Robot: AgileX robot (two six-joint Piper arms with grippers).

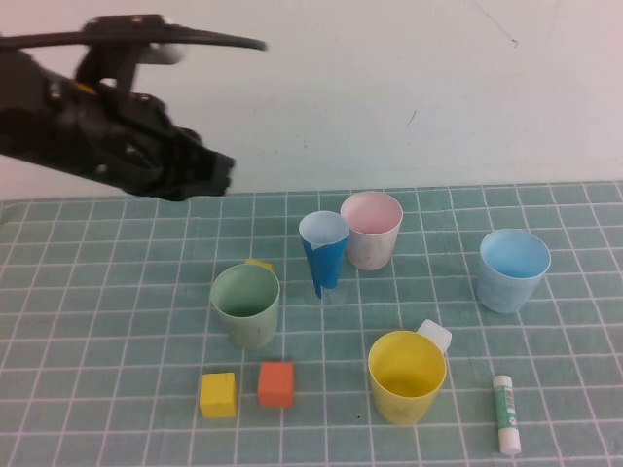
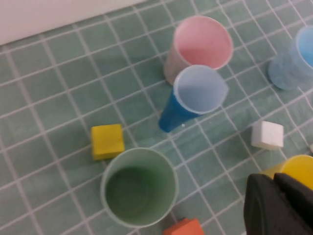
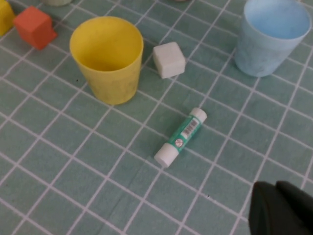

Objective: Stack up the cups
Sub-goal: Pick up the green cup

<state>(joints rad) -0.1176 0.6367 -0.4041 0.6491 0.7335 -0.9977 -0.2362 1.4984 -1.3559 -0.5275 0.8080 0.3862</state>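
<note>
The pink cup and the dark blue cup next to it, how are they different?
The pink cup is wide and pale, while the dark blue cup is narrow, cone-shaped and white inside. The pink cup stands straight; the dark blue cup does too. Both are open at the top and look empty. The left gripper hangs shut above the mat's far left; the right gripper, also shut, is off to the side of the glue stick.

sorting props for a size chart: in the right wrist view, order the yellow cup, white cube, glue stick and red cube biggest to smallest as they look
1. yellow cup, clearly largest.
2. glue stick, long but thin.
3. white cube and red cube: they look alike, so I will not rank them.
</note>
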